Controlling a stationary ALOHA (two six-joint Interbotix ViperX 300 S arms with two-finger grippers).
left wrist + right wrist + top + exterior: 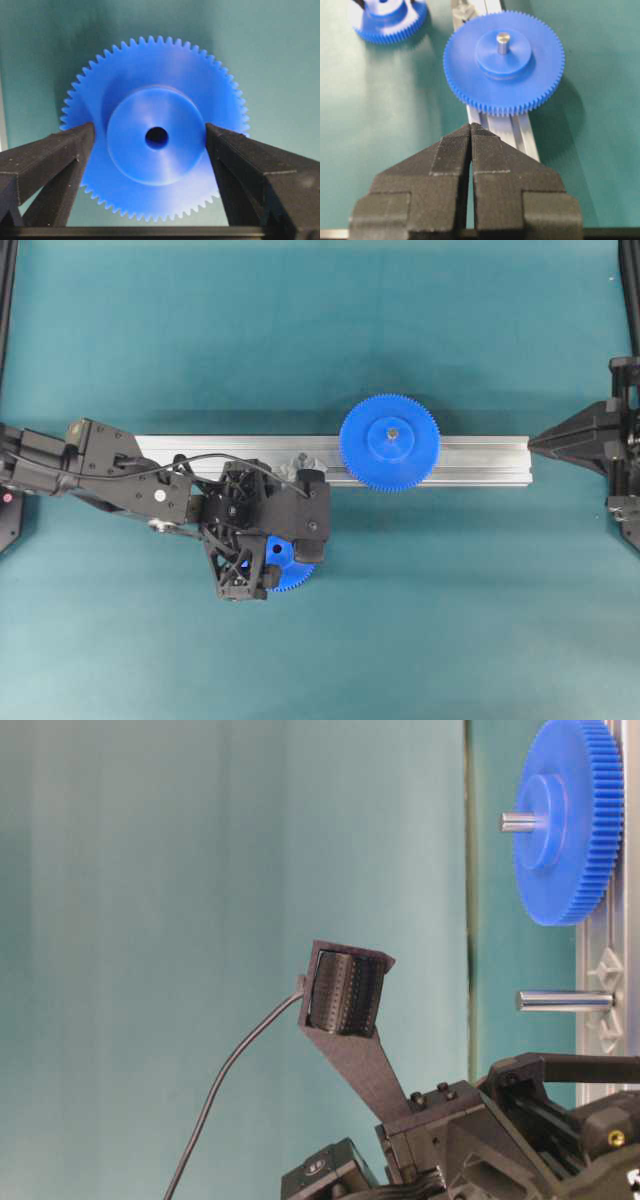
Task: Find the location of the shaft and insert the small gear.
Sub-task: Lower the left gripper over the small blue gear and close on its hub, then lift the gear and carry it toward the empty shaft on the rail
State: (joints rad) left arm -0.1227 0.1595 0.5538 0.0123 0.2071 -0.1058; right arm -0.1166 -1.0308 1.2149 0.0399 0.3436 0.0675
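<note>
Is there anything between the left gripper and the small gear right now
Nothing visible. In the left wrist view the left gripper stands open with its fingers on either side of the small gear hub, the centre hole in plain sight. Whether the pads touch the hub, I cannot tell.

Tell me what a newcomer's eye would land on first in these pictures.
First, the large blue gear sitting on the aluminium rail at mid-table, bright against the teal table. Next, the left tool, open, its fingers on either side of the raised hub of the small gear, which lies on the table just off the rail. The right tool sits shut at the rail's right end.
</note>
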